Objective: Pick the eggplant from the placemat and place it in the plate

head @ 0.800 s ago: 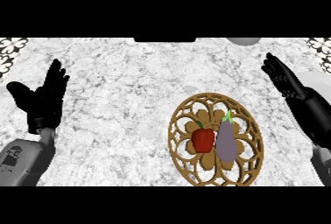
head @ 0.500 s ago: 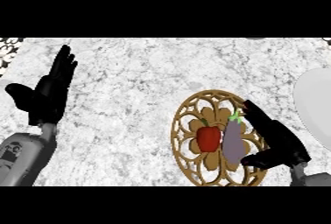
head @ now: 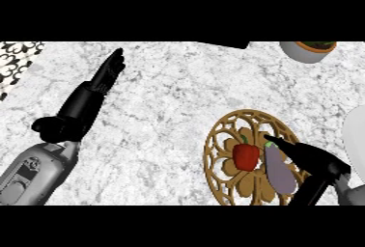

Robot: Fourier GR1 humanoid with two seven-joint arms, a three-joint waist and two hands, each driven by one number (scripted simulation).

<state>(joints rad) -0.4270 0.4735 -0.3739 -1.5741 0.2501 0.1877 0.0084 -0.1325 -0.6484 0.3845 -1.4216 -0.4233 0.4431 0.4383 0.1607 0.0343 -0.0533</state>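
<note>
Although the right hand (head: 314, 161) lay at four o'clock, fingers straight along the eggplant (head: 279, 170), nothing was grasped yet; it sat on the placemat (head: 221, 144). Lifting and plating remained. Left hand (head: 85, 103) rested open.

A kitchen, judging by the marbled white counter (head: 178, 111) with food on a wooden placemat (head: 251, 157) (lower right) and a pot (head: 308, 50) at the upper right.
</note>
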